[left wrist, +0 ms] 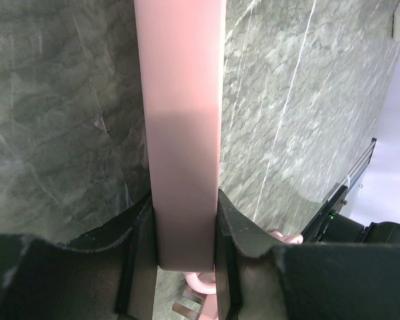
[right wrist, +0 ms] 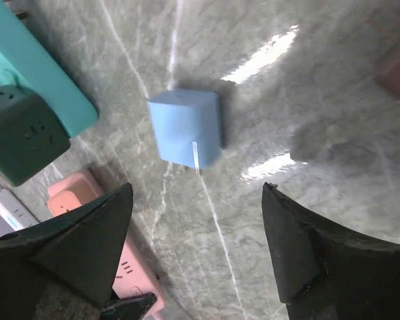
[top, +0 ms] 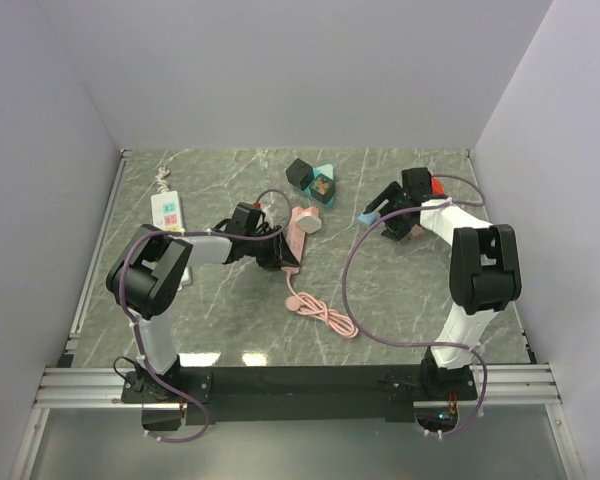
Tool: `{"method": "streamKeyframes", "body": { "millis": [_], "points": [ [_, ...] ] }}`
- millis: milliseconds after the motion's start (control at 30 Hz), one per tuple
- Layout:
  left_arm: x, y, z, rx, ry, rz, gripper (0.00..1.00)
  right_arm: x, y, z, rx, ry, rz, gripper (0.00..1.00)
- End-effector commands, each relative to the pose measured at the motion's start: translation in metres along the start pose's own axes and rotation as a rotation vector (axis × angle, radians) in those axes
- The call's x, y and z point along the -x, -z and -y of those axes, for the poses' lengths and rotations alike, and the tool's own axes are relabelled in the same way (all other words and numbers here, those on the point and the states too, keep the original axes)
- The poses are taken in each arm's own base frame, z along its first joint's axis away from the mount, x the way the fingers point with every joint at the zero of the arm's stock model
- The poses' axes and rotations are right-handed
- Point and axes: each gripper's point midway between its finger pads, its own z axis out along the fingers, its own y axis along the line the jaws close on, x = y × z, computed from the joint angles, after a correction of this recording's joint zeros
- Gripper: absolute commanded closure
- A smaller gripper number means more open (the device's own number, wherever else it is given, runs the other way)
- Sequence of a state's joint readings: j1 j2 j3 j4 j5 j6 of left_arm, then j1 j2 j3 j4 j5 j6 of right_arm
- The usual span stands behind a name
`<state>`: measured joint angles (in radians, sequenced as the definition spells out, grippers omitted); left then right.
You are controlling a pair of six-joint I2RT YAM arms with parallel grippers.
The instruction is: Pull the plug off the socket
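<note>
A pink power strip [top: 294, 240] lies mid-table with a pale plug [top: 309, 223] on its far end. Its pink cable [top: 325, 315] curls toward the near side. My left gripper [top: 271, 250] is shut on the strip's near end. In the left wrist view the strip [left wrist: 180, 100] sits squeezed between both fingers of that gripper [left wrist: 185, 220]. My right gripper [top: 380, 211] is open and empty, just right of a light blue plug cube [top: 367, 217]. In the right wrist view the cube [right wrist: 185, 127] lies loose on the marble with a prong showing, ahead of the spread gripper [right wrist: 197, 227].
A teal socket block with black adapters [top: 318, 181] stands at the back centre; it also shows in the right wrist view [right wrist: 40, 73]. A white power strip [top: 167, 212] lies at the left. A small brownish object [top: 413, 232] sits under the right arm. Walls enclose three sides.
</note>
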<state>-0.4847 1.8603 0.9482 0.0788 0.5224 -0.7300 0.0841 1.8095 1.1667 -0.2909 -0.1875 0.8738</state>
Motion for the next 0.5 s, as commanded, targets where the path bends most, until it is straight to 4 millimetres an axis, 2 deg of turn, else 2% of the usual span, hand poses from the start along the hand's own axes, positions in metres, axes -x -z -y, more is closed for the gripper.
{"method": "streamKeyframes", "body": {
  "millis": [0,167,267,467],
  "points": [
    [-0.026,0.004,-0.021,0.080,0.052,-0.067,0.99,0.022,0.022,-0.014,0.020,0.011,0.058,0.15],
    [-0.025,0.005,-0.020,0.082,0.050,-0.064,0.99,0.025,0.045,-0.031,0.075,0.035,0.067,0.12],
    [-0.025,0.005,-0.019,0.077,0.049,-0.065,0.99,0.019,0.056,-0.040,0.124,0.070,0.062,0.12],
    [-0.025,0.003,-0.020,0.075,0.048,-0.071,0.99,-0.013,0.063,-0.059,0.218,0.172,-0.019,0.11]
  ]
}}
